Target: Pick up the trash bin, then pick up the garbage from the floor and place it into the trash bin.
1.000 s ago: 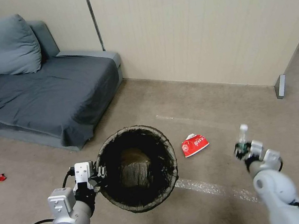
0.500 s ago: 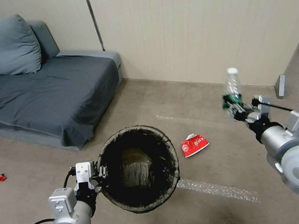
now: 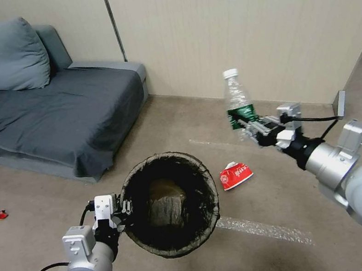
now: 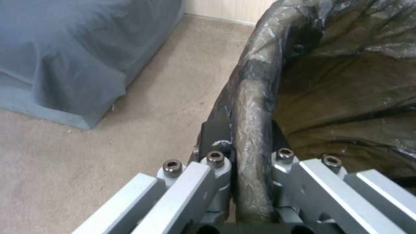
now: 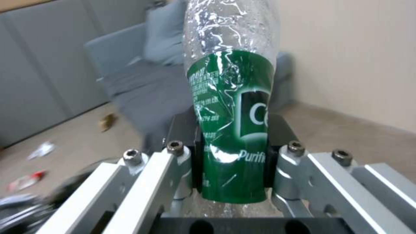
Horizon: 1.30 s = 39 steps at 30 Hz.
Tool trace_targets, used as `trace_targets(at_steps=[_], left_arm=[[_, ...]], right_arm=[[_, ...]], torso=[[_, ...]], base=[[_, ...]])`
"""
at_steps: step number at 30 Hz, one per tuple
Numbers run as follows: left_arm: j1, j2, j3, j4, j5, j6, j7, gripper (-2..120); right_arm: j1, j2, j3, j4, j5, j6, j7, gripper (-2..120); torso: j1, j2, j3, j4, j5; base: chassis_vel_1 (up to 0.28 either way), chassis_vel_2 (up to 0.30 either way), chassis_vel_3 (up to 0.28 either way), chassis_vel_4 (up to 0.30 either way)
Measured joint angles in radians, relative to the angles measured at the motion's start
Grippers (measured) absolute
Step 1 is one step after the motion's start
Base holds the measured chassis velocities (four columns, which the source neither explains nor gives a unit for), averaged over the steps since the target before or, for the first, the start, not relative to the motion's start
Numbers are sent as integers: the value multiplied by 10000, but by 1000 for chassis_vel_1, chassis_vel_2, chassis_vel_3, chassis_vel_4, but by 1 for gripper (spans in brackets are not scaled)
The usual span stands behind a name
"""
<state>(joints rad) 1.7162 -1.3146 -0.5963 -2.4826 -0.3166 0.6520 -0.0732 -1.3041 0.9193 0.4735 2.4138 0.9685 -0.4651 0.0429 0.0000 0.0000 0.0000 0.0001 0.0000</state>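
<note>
- The left gripper (image 3: 121, 210) is clamped on the near-left rim of the bin (image 3: 207, 217), one finger inside and one outside, pinching the bag-covered edge.
- From the left wrist, the fingers (image 4: 216, 169) press against both sides of the bin's rim (image 4: 251, 107), with the dark liner (image 4: 346, 97) falling away into the inside.
- The bin hangs in front of the robot, tipped so its mouth faces up toward the head camera; something brownish lies at its bottom.
- The right gripper (image 3: 240, 121) is raised out to the right of the bin and above it, closed on a bottle (image 3: 235, 93) around its green label.
- The bottle stands nearly upright in that grip, white cap on top, clear body above the label.
- From the right wrist, the bottle (image 5: 232, 123) sits squeezed between the two pads, its label crinkled.
- A crushed red carton (image 3: 235, 175) lies on the carpet (image 3: 293, 190) just right of the bin, below the lifted bottle.
- A small red scrap (image 3: 0, 214) lies well apart on the far left, near the sofa (image 3: 55, 111).
- A strip of clear tape (image 3: 263, 230) runs across the carpet on the near right of the bin.
</note>
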Motion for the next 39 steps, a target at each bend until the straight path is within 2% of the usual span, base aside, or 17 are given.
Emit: trace_targets(at_steps=[1, 3, 4, 7, 10, 21, 32, 35, 36, 38, 39], left_arm=[[-17, 0, 14, 9, 9, 4, 1, 3], [-46, 4, 53, 24, 40, 34, 7, 3], [-46, 4, 53, 24, 40, 34, 7, 3], [-42, 3, 38, 23, 53, 52, 8, 3], [-39, -9, 18, 23, 61, 64, 8, 3], [-125, -88, 73, 135, 130, 69, 10, 3], [-145, -158, 122, 187, 227, 67, 12, 3], [-134, -189, 141, 190, 249, 61, 23, 3], [-134, -189, 141, 190, 249, 61, 23, 3], [-125, -204, 156, 191, 282, 55, 48, 3], [-125, -204, 156, 191, 282, 55, 48, 3]], right_arm=[[48, -62, -205, 36, 11, 9, -4, 20], [172, -307, -1245, 128, -67, 20, -17, 20], [172, -307, -1245, 128, -67, 20, -17, 20], [333, -535, -2279, 59, -353, 42, -31, 20], [441, -553, -2891, -97, -525, 100, -31, 20], [1066, -438, -4510, -637, -627, 99, 45, 20], [1615, -133, -5584, -1034, -1025, -148, 174, 20], [1590, -4, -5773, -1076, -1087, -340, 317, 30], [1590, -4, -5773, -1076, -1087, -340, 317, 30], [1539, 43, -5803, -1080, -1106, -371, 366, 41], [1539, 43, -5803, -1080, -1106, -371, 366, 41]], torso=[[-1, 0, 0, 0, -1], [0, 0, 0, -1, 0], [0, 0, 0, -1, 0], [0, 0, 0, -1, -1], [0, 0, 0, -1, 0], [0, 0, 0, 0, 0], [0, 0, 0, 0, -1], [0, -1, 0, -1, 0], [0, -1, 0, -1, 0], [0, 0, 0, -1, 0], [0, 0, 0, -1, 0]], base=[[0, 0, 0, 0], [0, 0, 0, 0], [0, 0, 0, 0], [0, 0, 0, 0], [0, 0, 0, 0], [0, 0, 0, 0], [0, 0, 0, 0], [0, 0, 0, 0], [0, 0, 0, 0], [0, 0, 0, 0], [0, 0, 0, 0]])
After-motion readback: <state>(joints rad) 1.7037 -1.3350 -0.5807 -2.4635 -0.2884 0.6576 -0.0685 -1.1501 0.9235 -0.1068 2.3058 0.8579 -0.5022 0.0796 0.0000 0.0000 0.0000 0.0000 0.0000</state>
